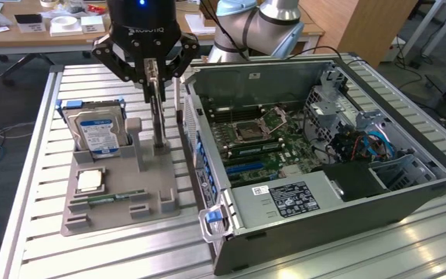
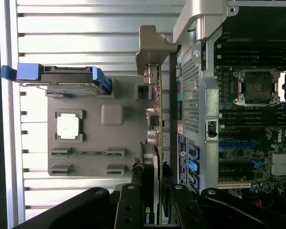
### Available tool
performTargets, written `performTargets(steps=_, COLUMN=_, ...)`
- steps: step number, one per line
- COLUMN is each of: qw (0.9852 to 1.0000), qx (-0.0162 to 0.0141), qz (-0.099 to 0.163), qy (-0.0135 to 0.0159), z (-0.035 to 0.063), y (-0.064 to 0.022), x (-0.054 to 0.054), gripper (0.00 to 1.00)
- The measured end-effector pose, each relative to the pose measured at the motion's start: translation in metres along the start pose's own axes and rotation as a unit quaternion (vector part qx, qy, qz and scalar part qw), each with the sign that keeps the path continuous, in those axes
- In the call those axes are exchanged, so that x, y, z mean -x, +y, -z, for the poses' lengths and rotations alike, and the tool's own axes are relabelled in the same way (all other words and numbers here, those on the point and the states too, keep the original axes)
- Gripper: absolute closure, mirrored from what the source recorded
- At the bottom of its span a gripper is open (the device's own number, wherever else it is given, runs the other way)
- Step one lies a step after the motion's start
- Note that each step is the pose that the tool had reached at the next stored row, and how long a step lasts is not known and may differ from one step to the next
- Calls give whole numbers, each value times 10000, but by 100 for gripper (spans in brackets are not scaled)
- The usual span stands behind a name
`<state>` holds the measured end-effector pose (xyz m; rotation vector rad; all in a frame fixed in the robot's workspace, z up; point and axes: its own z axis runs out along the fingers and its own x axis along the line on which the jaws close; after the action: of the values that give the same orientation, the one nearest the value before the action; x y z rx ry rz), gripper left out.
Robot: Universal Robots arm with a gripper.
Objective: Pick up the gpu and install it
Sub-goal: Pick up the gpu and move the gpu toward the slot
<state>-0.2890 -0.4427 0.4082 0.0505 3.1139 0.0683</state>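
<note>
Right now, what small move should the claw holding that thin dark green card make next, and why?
Probably a straight lift. The black gripper looks shut on the thin dark green gpu, whose lower edge seems to sit in the grey plastic holder, close beside the open black computer case.

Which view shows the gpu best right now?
Wrist view: the gpu runs edge-on along its full length, from silvery bracket to the end held between the fingers. Exterior view gives just a thin upright strip under the gripper, by the gray holder and open case.
</note>
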Motion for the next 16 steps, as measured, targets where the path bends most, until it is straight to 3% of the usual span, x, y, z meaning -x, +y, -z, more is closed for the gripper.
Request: performTargets(steps=16, qw=10000, qx=-1, qz=0, qy=0, z=40, y=2, x=1, gripper=73)
